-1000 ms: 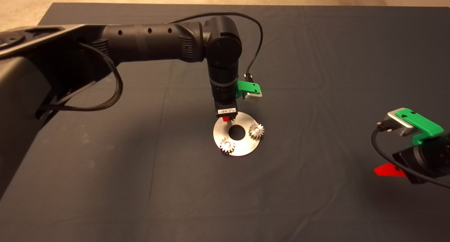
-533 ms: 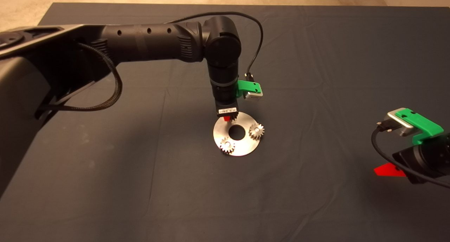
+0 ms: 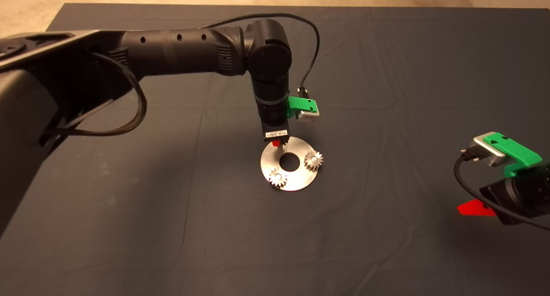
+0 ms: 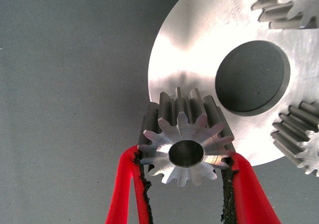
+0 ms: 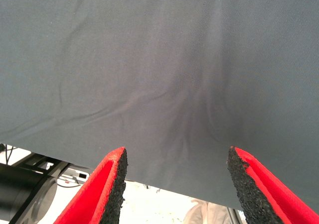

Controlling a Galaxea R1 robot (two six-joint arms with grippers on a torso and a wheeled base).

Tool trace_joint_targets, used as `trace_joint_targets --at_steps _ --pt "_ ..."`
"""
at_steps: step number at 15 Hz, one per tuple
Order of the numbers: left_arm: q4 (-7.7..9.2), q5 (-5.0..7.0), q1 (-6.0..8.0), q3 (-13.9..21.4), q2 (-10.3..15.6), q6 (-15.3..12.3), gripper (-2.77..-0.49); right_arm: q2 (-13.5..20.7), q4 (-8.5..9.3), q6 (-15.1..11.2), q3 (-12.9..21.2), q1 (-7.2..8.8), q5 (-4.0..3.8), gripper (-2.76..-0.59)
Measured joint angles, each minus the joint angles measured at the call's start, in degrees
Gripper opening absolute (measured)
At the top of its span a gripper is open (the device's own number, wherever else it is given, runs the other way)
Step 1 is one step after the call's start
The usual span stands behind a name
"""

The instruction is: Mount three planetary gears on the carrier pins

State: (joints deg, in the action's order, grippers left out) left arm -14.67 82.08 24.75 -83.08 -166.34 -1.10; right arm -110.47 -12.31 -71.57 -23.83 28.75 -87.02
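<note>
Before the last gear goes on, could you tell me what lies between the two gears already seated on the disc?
In the head view, only bare disc and its centre hole lie between the two seated gears.

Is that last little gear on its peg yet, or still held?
Held. The left gripper clamps the third gear at the disc rim; its hole looks empty.

Black arms (image 3: 180, 51) — green tools, red fingers (image 4: 249, 194).

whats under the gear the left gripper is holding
Under the small silver toothed gear, clamped in the left gripper, lies the edge of the flat round silver disc and dark mat. The gear hides whatever pin stands directly beneath it.
</note>
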Motion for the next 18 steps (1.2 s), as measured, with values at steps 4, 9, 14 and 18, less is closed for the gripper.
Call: trace_joint_targets --at_steps 4,9,14,18 --pt "-0.33 0.06 -0.11 0.0 0.0 1.6 -2.74 0.0 0.00 0.0 0.0 0.00 0.00 -1.89" --pt "-0.60 -0.15 -0.13 0.0 0.0 1.6 -2.74 0.0 0.00 0.0 0.0 0.00 0.00 -1.89" --pt "-1.43 -0.30 -0.79 0.0 0.0 1.6 -2.75 0.0 0.00 0.0 0.0 0.00 0.09 -1.89" --pt "-1.65 -0.28 -0.91 0.1 0.0 1.6 -2.75 0.0 0.00 0.0 0.0 0.00 0.06 -1.89"
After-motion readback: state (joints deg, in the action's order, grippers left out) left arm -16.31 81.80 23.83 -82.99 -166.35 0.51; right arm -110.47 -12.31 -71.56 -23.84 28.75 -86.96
